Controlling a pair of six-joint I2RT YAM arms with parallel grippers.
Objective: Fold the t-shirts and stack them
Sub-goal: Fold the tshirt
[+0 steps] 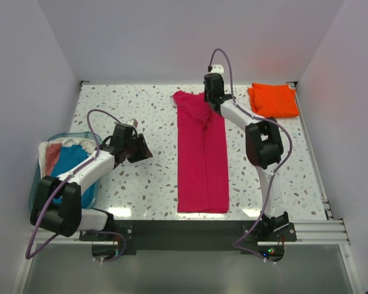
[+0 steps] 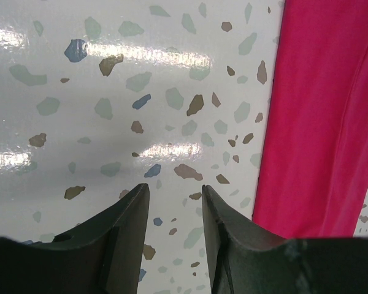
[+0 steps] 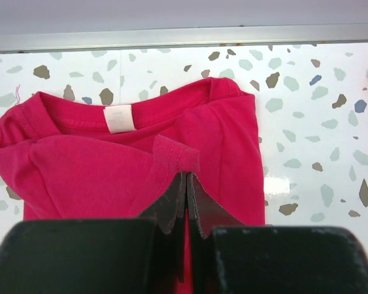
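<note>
Where writing might be: small white sewn-in neck tag (image 3: 119,118) inside the collar of the magenta-pink soft cotton t-shirt (image 1: 201,165); nothing on it that I can read.
Shirt shape: folded lengthwise into one long narrow strip, collar at the far end, hem at the near end, both sleeves tucked in.
Shirt edges: long sides fairly straight; cloth rumpled and ridged just below the collar.
Right gripper (image 3: 186,184): my jaws are pressed together on a raised pleat of the pink cloth just below the collar.
Left gripper (image 2: 175,190): my jaws stand partly apart with nothing between them, above bare tabletop left of the pink shirt's long edge.
Open room: white speckled terrazzo table (image 1: 135,110) lies bare left and right of the strip; the hem sits close to the table's near edge.
Orange t-shirt (image 1: 273,101): bright orange, folded small, right of the pink collar, apart from it.
Blue plastic basket (image 1: 34,184): far left of the pink shirt, with mixed cloth inside.
</note>
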